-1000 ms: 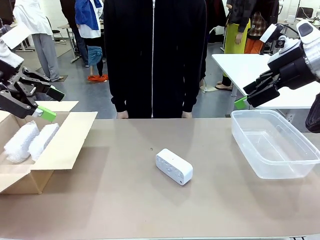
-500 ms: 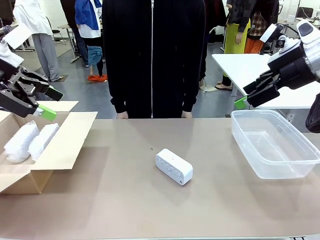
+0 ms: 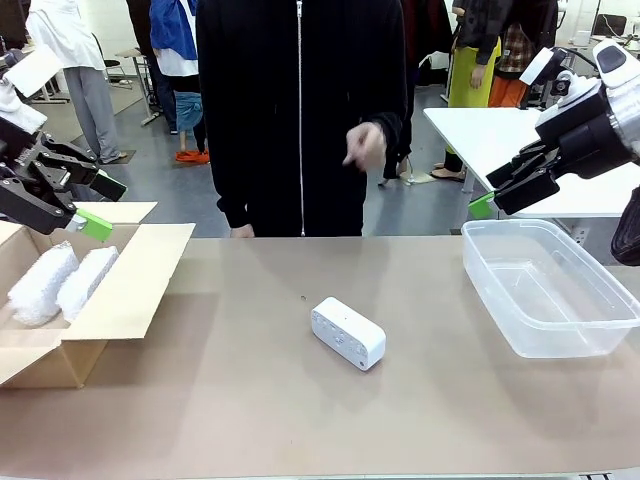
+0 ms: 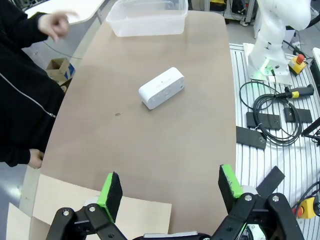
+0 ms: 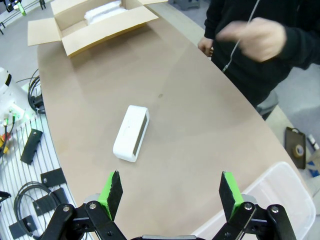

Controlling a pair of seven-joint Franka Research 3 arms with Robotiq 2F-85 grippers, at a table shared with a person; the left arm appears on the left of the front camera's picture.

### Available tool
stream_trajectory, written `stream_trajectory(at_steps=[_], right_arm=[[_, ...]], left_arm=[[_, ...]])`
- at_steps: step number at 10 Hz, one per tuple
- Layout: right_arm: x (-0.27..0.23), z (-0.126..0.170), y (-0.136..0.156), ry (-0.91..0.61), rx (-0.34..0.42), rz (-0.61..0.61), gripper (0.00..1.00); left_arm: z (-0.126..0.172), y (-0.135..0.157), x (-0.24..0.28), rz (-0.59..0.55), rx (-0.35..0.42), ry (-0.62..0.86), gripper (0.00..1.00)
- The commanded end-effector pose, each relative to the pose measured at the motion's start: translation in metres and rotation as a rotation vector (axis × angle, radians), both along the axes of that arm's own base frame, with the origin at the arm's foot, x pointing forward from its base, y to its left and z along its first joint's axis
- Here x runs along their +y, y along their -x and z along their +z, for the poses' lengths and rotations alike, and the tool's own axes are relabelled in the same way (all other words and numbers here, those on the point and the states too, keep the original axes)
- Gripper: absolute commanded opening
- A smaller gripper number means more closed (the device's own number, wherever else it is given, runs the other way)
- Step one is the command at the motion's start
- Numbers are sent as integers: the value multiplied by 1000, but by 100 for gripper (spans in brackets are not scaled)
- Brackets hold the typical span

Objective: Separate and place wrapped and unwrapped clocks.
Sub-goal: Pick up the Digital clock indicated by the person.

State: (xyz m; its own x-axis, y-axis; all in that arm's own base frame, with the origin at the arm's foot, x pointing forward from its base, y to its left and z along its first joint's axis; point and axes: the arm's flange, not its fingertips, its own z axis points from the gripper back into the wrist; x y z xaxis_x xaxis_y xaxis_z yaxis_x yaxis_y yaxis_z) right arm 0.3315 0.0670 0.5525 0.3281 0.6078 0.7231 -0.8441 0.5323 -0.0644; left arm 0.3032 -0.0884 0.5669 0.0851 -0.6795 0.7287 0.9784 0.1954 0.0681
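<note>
Two wrapped bundles (image 3: 58, 280) are boxed at left; the bare clock (image 3: 348, 333) at mid-frame is unplaced. Both claws (image 3: 92, 205) (image 3: 497, 192) are spread, empty.

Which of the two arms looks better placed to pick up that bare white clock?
Probably the right. Its open end effector hangs beside the clear plastic tub, while the left end effector hovers over the cardboard box. The smooth white rounded clock lies between them.

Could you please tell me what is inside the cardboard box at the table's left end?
Two bubble-wrapped bundles lie side by side inside the cardboard box; its floor beneath them is hidden.
</note>
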Motion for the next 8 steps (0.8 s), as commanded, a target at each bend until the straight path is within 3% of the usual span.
stream_trajectory(at_steps=[1, 8], right_arm=[[0, -2, -1, -12, 5, 14, 100], [0, -2, -1, -12, 5, 14, 100]], left_arm=[[0, 1, -1, -21, -8, 11, 100], [0, 1, -1, -21, -8, 11, 100]])
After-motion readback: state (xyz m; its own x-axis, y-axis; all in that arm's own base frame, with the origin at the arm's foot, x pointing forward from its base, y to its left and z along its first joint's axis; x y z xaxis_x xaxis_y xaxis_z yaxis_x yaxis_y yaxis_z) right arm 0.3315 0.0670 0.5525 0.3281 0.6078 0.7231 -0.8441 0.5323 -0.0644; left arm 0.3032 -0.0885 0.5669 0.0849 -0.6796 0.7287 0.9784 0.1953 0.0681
